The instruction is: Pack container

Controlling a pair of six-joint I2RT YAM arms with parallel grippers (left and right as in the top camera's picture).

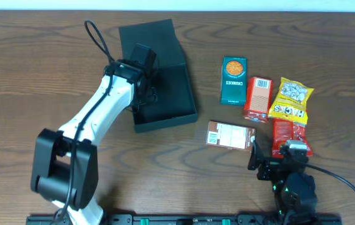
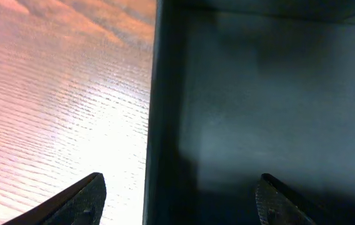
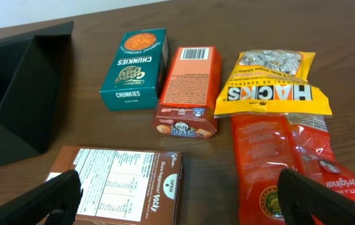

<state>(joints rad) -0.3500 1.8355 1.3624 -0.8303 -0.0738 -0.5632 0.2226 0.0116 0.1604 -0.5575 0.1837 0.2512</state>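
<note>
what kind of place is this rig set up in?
Likely a lab or office test bench: a wood-grain table, an open dark box, and snack packs like the Chunkies carton and Hacks bag laid out for packing.

CHUNKIES: teal ctn (image 3: pixel 134 69), HACKS: yellow bag (image 3: pixel 274 84)

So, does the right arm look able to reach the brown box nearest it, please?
Probably yes: the right gripper is open just by the brown box, and nothing lies on it.
</note>
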